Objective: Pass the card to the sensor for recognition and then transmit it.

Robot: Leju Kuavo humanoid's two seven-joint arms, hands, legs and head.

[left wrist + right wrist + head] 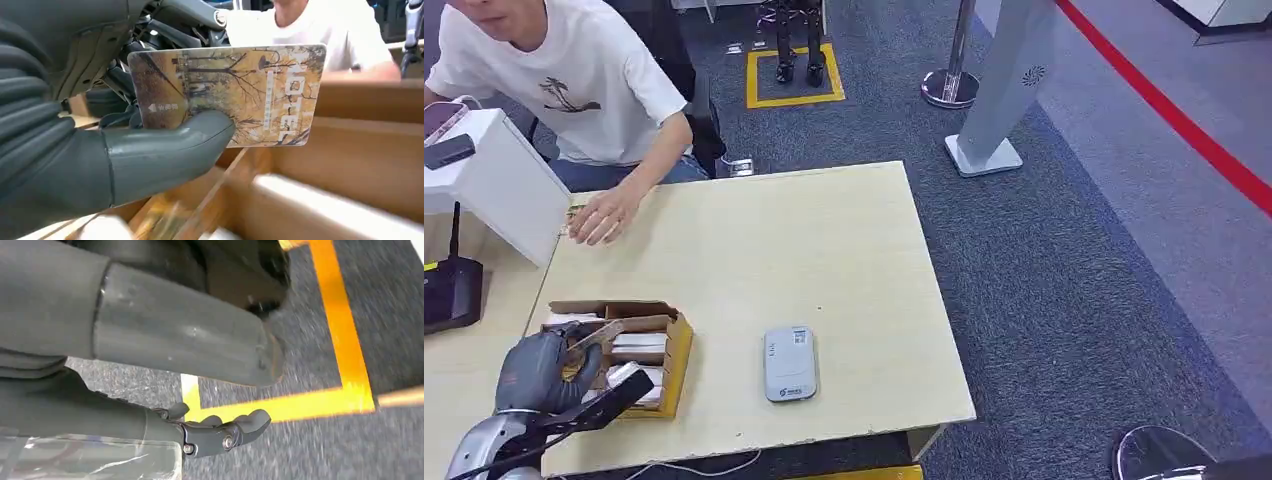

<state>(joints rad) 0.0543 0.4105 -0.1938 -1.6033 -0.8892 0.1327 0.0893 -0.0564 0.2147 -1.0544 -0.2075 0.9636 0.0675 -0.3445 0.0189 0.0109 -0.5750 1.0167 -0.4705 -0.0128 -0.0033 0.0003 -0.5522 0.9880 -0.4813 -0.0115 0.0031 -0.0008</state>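
Note:
In the left wrist view my left hand (100, 160) pinches a card (240, 85) with a yellow autumn-tree print between the thumb and the fingers behind it. From the head view this left hand (539, 370) is at the table's near left, holding the card (619, 329) just above an open cardboard box (679, 350) of white cards. A grey flat sensor (789, 363) lies on the table to the right of the box, apart from the card. My right hand (185, 340) hangs over the carpet, holding nothing, its thumb apart from the dark fingers.
A person in a white shirt sits at the far left, one hand (604, 215) resting on the wooden table (774, 250). A white box (504, 185) and a black router (449, 290) stand at the left. A stanchion base (951, 88) and white pillar (1004, 90) stand beyond.

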